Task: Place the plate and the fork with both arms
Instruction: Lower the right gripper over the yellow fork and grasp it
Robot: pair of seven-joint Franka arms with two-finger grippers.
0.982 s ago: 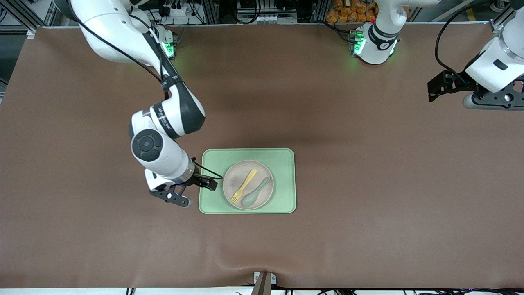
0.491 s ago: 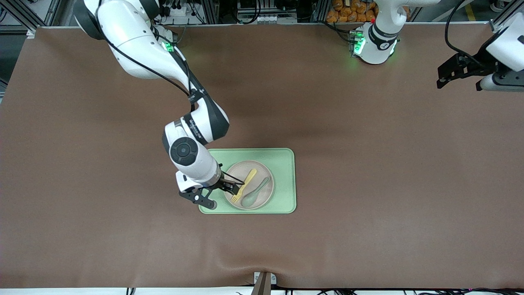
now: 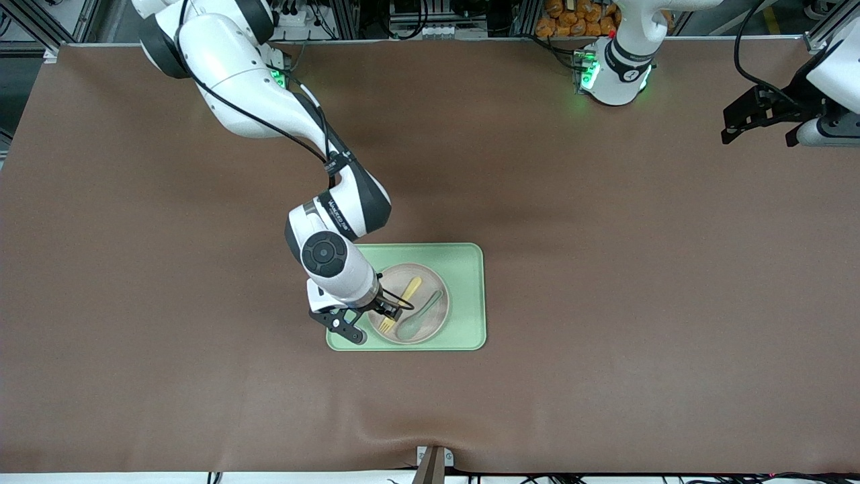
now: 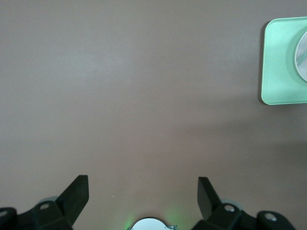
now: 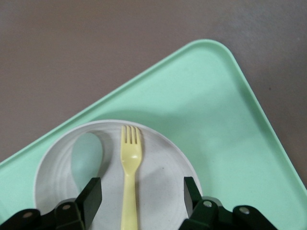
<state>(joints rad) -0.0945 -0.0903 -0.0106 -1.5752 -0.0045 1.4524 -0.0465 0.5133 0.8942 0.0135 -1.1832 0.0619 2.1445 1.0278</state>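
Centrally on the brown table (image 3: pixel 605 269) lies a pale green tray (image 3: pixel 463 269), and the plate (image 3: pixel 430 326) sits roughly in the middle of the tray. Both the fork (image 3: pixel 408 290) and a pale green spoon (image 3: pixel 420 316) rest on the plate side by side, not touching, the spoon on the side toward the left arm's end. Nothing lies over the fork; the spoon just beside it is the only close neighbour.

Reaching from its base down to the tray, the right arm bends at the elbow with its wrist tipped over the plate's rim. Its right gripper (image 3: pixel 388 309) hangs low over the fork's handle, the fingers (image 5: pixel 91 196) spread to either side of the handle and not touching it in the right wrist view.

Over bare table at its own end, well apart from the tray, the left arm waits with the left gripper (image 4: pixel 143 194) spread wide and holding nothing.
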